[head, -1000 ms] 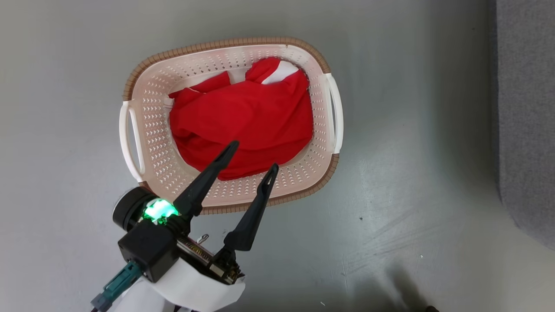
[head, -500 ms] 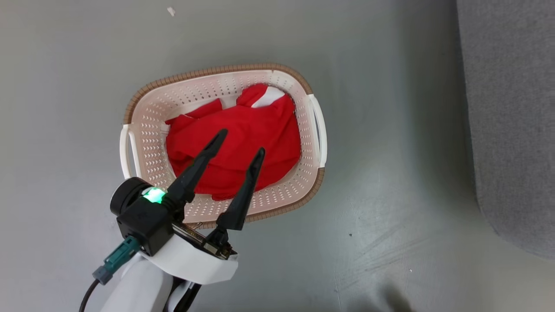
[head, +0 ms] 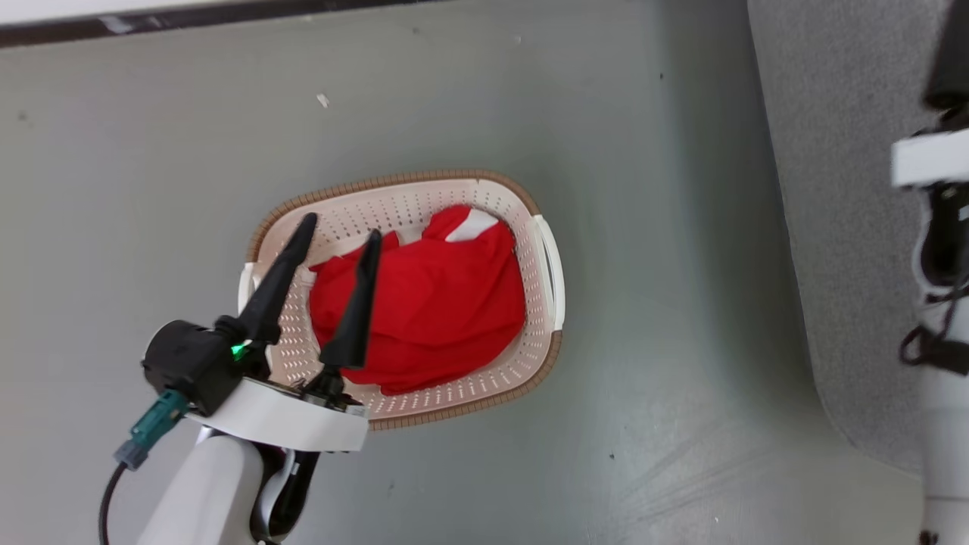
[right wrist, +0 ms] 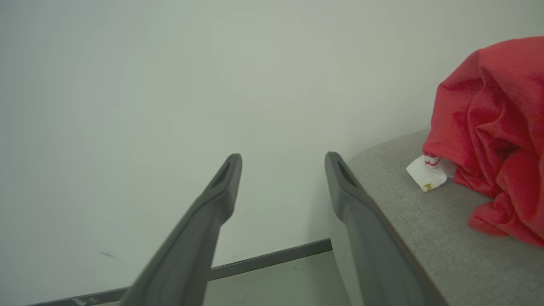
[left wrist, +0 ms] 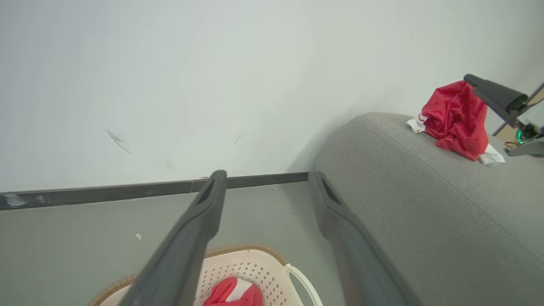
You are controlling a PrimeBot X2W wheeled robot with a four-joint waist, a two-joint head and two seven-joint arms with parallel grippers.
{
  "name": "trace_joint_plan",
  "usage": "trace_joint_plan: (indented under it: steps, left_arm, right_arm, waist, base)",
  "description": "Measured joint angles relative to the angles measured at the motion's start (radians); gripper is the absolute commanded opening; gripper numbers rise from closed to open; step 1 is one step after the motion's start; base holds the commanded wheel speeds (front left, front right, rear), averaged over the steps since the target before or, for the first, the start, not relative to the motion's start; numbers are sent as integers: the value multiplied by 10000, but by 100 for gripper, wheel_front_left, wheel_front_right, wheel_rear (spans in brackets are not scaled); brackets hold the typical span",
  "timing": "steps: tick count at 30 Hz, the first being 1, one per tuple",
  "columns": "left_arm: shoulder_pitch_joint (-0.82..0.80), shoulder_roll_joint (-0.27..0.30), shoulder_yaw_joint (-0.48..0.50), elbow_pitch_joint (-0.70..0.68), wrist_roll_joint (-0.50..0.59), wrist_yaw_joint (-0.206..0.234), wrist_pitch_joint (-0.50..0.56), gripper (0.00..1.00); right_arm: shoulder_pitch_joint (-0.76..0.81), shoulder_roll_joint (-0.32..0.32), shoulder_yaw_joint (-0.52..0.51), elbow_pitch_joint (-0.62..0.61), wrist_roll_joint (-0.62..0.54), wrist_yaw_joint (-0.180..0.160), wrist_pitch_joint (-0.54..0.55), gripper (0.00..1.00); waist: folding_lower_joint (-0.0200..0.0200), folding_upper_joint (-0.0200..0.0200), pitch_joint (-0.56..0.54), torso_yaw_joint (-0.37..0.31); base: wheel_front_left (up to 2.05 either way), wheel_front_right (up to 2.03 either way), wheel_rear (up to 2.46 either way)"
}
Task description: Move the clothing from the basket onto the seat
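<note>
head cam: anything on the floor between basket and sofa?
No. In the head view, the grey floor between the basket and the sofa is bare.

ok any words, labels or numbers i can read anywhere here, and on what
None can be read.
The small white flap at the edge of the bright red fabric garment on the grey upholstered sofa bears a yellowish mark, too small and blurred to read.
The cream perforated plastic basket shows no lettering.

The right gripper (right wrist: 283, 159) stands spread and empty toward a white wall (right wrist: 170, 76); at three o'clock a crumpled red garment (right wrist: 493, 136) lies on the grey seat (right wrist: 425, 242).
</note>
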Motion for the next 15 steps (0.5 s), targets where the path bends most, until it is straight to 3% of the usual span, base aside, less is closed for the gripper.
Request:
trace_joint_plan:
  steps: [15]
  left_arm:
    - [593, -228, 1682, 989, -360, 318, -42, 100]
  right_arm:
    - [2439, 151, 2088, -27, -640, 2, 2, 100]
  waist:
    - [0, 0, -1793, 422]
  base:
    - [0, 0, 0]
